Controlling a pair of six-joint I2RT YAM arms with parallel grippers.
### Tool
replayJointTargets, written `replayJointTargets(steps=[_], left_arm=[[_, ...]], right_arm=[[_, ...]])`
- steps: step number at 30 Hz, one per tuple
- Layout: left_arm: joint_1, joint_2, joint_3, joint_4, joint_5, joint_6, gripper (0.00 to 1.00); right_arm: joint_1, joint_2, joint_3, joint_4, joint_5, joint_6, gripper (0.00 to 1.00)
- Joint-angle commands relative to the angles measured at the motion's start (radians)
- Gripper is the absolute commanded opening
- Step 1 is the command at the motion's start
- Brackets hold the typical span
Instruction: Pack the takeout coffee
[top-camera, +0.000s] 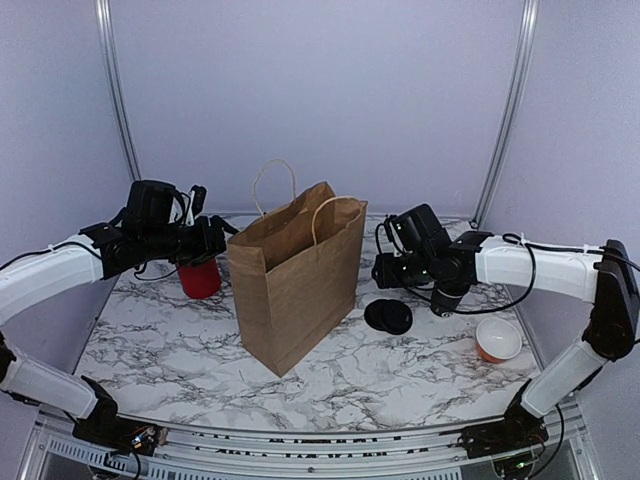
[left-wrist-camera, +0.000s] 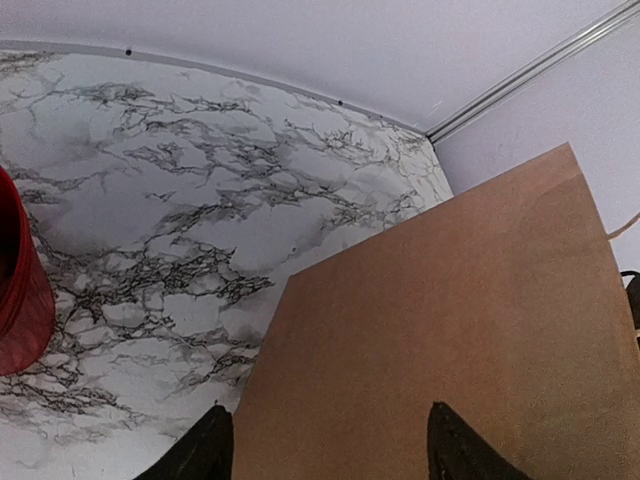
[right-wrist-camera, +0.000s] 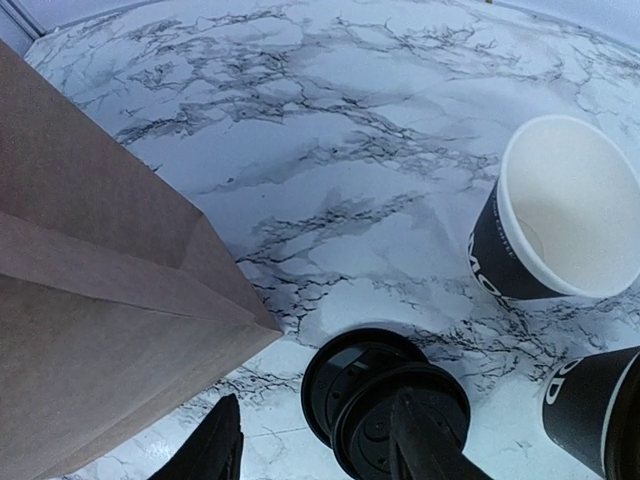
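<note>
Right fingers (right-wrist-camera: 215, 450) stand apart, holding nothing. To their right the takeout coffee (right-wrist-camera: 592, 408) sits on the surface (right-wrist-camera: 330, 150), untouched. Loose lids (right-wrist-camera: 385, 400) lie just ahead and the paper bag (right-wrist-camera: 100, 300) is on their left. Left fingers (left-wrist-camera: 200, 455), also apart, hover beside the bag. Packing looks unstarted.

The red cup (left-wrist-camera: 20, 290) is cut off by the left edge of the left wrist view, and the paper bag (left-wrist-camera: 440, 320) by its right and bottom edges. In the right wrist view, a black cup (right-wrist-camera: 592, 410) is cropped at the lower right corner; its top cannot be seen.
</note>
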Motion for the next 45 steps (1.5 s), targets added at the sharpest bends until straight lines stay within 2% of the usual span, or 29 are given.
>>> replayJointTargets(steps=[1,6,12,18,22,27,38,41,45], left_arm=[[-0.067,-0.051,-0.068,0.02,-0.176,-0.051,0.64],[-0.119,-0.084,-0.197,0.106,-0.244,-0.136,0.62],[-0.216,-0.106,-0.266,0.141,-0.308,-0.194,0.6],[-0.273,-0.167,-0.332,0.144,-0.354,-0.248,0.59],[-0.295,-0.224,-0.355,0.091,-0.444,-0.269,0.58],[-0.296,-0.337,-0.409,-0.006,-0.61,-0.309,0.54],[-0.289,-0.391,-0.38,-0.078,-0.729,-0.245,0.55],[-0.256,-0.396,-0.341,-0.1,-0.759,-0.193,0.56],[-0.162,-0.403,-0.295,-0.102,-0.727,-0.129,0.57]], right_arm=[[-0.004,0.05,0.058,0.048,0.025,0.033,0.48],[-0.004,0.113,0.066,0.099,0.011,0.045,0.48],[-0.001,0.194,0.116,0.133,-0.021,0.037,0.47],[0.024,0.285,0.196,0.144,-0.06,0.008,0.46],[0.051,0.347,0.266,0.148,-0.083,-0.014,0.46],[0.082,0.421,0.352,0.167,-0.155,-0.064,0.46],[0.121,0.551,0.544,0.112,-0.245,-0.13,0.47],[0.121,0.536,0.547,0.095,-0.234,-0.134,0.47],[0.122,0.486,0.541,0.053,-0.182,-0.145,0.48]])
